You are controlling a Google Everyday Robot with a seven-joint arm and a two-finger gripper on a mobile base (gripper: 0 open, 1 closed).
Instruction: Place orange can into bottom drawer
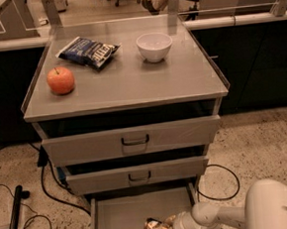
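Observation:
The orange can lies on its side on the floor of the open bottom drawer, near the drawer's front right, at the lower edge of the view. My gripper reaches into the drawer from the right on a white arm and sits right against the can. The can's shiny end and mottled brown-cream label show to the left of the gripper. The front part of the drawer is cut off by the frame edge.
Two upper drawers with dark loop handles are shut above. On the cabinet top sit an apple, a dark blue chip bag and a white bowl. Black cables run on the floor at left.

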